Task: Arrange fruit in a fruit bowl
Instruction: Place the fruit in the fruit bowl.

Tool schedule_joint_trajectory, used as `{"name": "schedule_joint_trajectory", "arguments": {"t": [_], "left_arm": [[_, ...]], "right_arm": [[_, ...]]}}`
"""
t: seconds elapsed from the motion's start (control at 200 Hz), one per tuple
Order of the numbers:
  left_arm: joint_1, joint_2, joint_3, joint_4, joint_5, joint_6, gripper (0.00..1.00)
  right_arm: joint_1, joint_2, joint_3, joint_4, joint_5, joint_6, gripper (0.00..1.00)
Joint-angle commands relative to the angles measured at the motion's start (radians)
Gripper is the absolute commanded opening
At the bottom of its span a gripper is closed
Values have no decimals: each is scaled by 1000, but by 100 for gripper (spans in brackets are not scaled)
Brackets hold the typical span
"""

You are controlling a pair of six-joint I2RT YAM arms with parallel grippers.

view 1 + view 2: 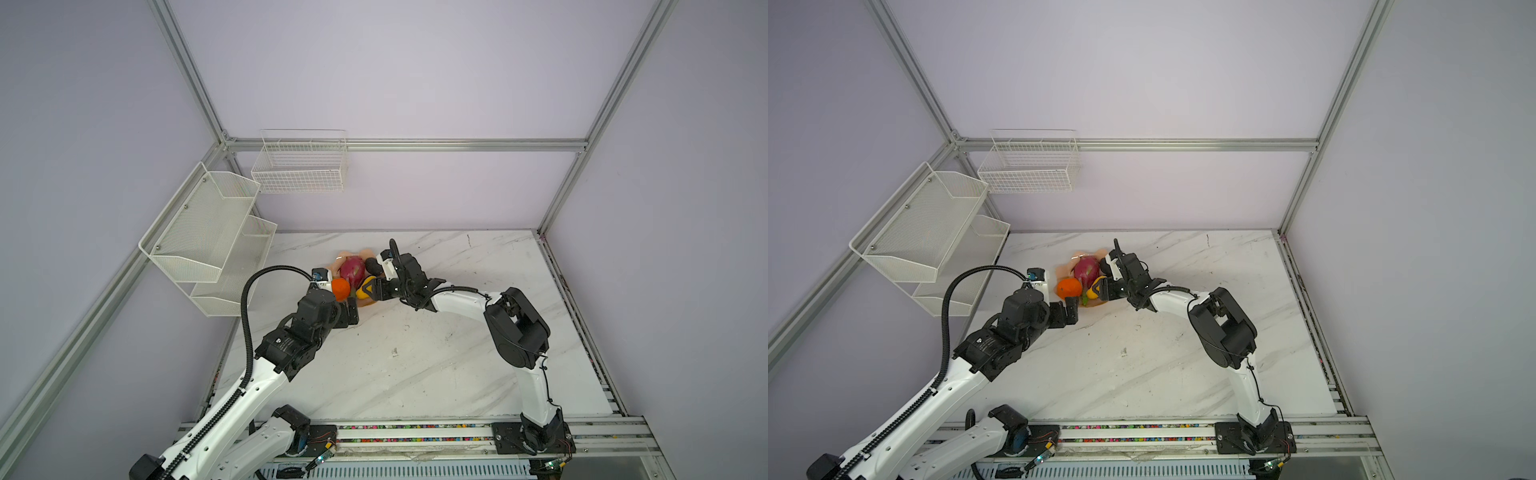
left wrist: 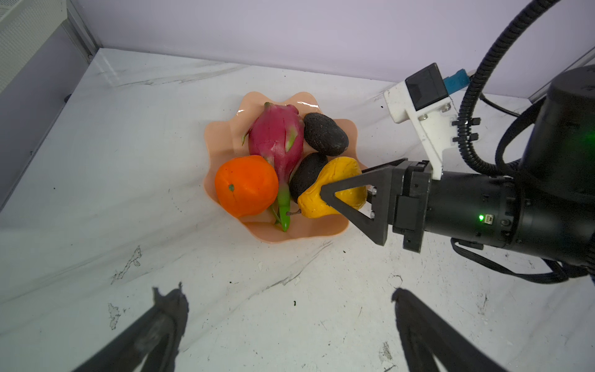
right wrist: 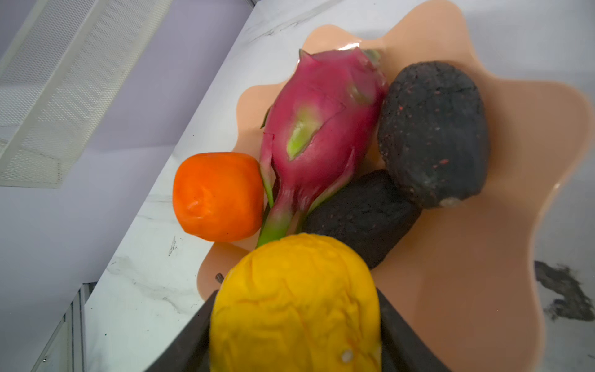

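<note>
Right gripper (image 2: 343, 183) is clamping the yellow pear (image 2: 314, 201) across its fat end, jaws closed firmly on it. The stem end is pointing toward the dragon fruit's green tip. The pear is sitting over the peach fruit bowl (image 2: 273, 236), between the near black avocado (image 2: 306, 175) and the rim on the arms' side. Whether its underside is already touching the bowl floor I cannot tell from these angles. Dragon fruit (image 2: 277, 135), orange (image 2: 246, 185) and far black avocado (image 2: 325, 133) are lying inside the bowl. Left gripper (image 2: 286, 328) is hovering spread wide and empty above the marble table (image 2: 128, 161), just short of the bowl.

Judging this as the placing of the last piece. Doing it well:
- lowering until the pear is bearing on the bowl, neck leaning on the near avocado
- opening slowly, since the fat end is probably inclined to roll toward the rim
- backing the fingers out along their own line, not sideways, so nothing is getting nudged
</note>
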Motion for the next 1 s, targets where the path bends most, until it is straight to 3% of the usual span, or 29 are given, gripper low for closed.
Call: {"name": "schedule_joint_trajectory", "arguments": {"t": [0.0, 0.51, 0.81, 0.995], "left_arm": [[9, -16, -35, 12, 0, -11, 100], [14, -38, -36, 0, -5, 3, 100], [15, -41, -31, 0, 10, 2, 100], [15, -47, -42, 13, 15, 3, 100]], "right_arm": [[6, 5, 28, -53, 57, -26, 55], [8, 22, 70, -88, 85, -49, 71], [8, -13, 90, -111, 106, -72, 87], [8, -39, 101, -117, 122, -85, 89]]}}
